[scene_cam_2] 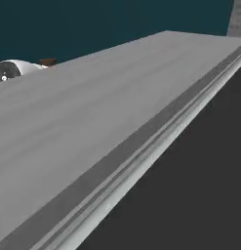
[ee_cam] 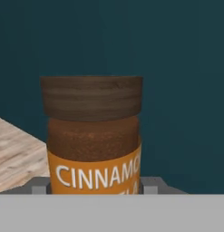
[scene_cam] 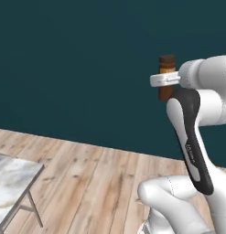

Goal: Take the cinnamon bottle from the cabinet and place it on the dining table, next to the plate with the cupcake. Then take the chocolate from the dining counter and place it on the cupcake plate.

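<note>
My gripper (scene_cam: 165, 81) is shut on the cinnamon bottle (scene_cam: 167, 77), holding it upright in the air in front of the dark teal wall. Up close in the hand view, the cinnamon bottle (ee_cam: 93, 136) shows its dark brown cap and orange label, with a grey fingertip (ee_cam: 40, 185) on either side of its lower body. Its cap (scene_cam_2: 48, 62) peeks over a grey wood-grain cabinet panel (scene_cam_2: 92, 122) in the right base view. A corner of the marble dining table (scene_cam: 13, 180) lies low at the left. The plate, cupcake and chocolate are out of view.
Pale wooden floor (scene_cam: 96, 183) stretches between the table corner and the arm. The table stands on thin metal legs (scene_cam: 35, 210). Below the cabinet panel's moulded edge (scene_cam_2: 156, 141) there is a dark area (scene_cam_2: 200, 185).
</note>
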